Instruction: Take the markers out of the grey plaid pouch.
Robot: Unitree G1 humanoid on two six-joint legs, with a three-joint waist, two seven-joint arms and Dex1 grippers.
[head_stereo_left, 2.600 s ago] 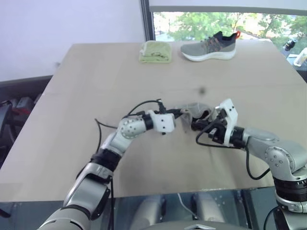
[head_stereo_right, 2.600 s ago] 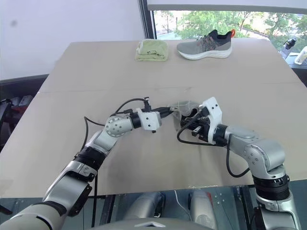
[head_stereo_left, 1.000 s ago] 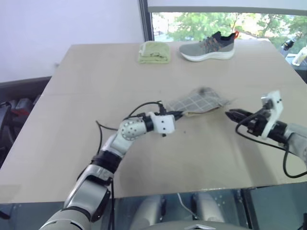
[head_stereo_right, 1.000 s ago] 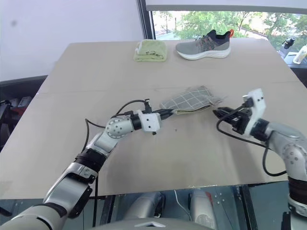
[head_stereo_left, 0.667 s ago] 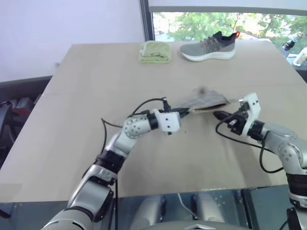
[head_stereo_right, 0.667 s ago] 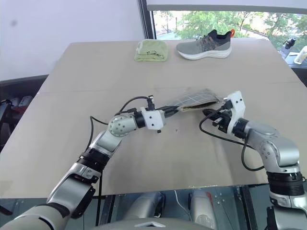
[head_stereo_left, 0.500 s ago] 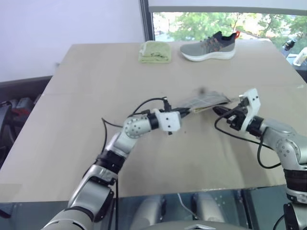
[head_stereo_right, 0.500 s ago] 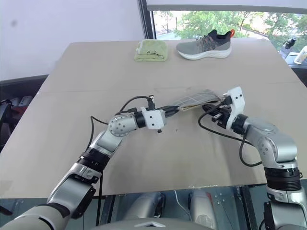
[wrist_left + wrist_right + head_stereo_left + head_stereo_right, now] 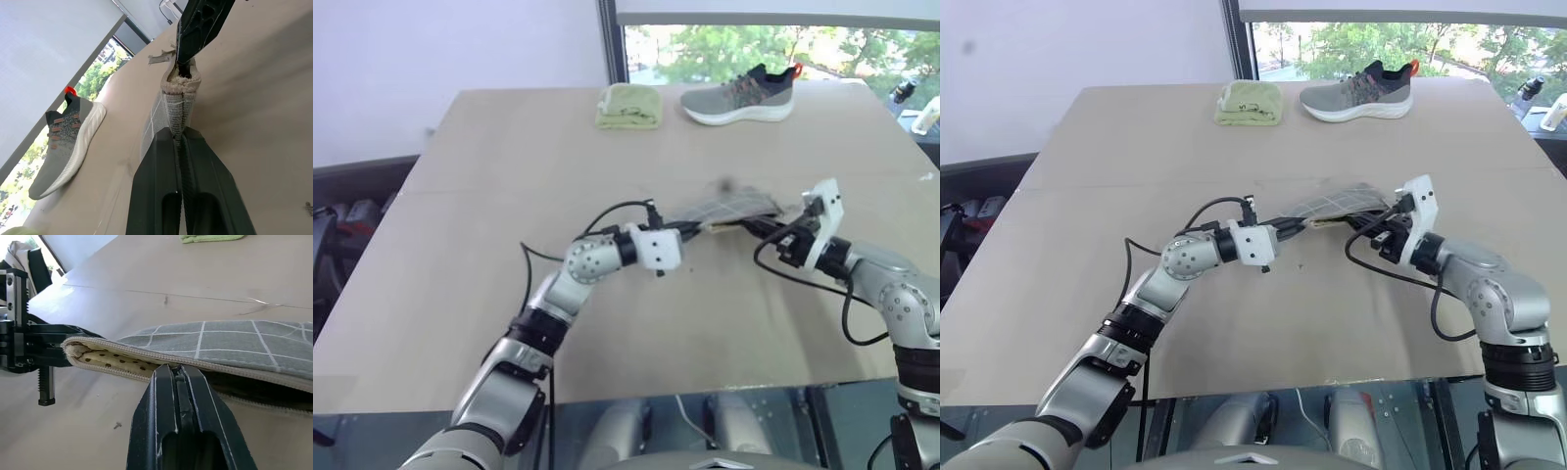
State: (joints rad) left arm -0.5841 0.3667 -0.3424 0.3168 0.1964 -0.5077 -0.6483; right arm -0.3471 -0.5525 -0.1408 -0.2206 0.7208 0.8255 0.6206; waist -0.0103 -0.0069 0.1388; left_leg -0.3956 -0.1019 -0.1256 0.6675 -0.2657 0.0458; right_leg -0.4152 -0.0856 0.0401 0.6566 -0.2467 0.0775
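Right-hand gripper [image 9: 1359, 221] of mine has come back in from the open table at about four o'clock, where it hung a second ago, and its two black fingers, pressed flat together, now nose into the mouth of the flat grey plaid fabric pouch with white grid lines [image 9: 1337, 204]. My left gripper [image 9: 1299, 224] has stayed clamped shut on the pouch's near corner, holding it off the pale wooden table [image 9: 1136, 147] just past the table's centre.

By my reckoning, the return means the reach inside is starting over: no marker is out yet, and I can see none, only the yellowish dotted lining [image 9: 112, 361] showing along the open zip edge.

From the head views the pouch's long axis runs roughly from eight o'clock at my left grip toward two o'clock. Its open edge faces my right hand, and the flat face tilts up toward the camera, so the reach goes along the opening.
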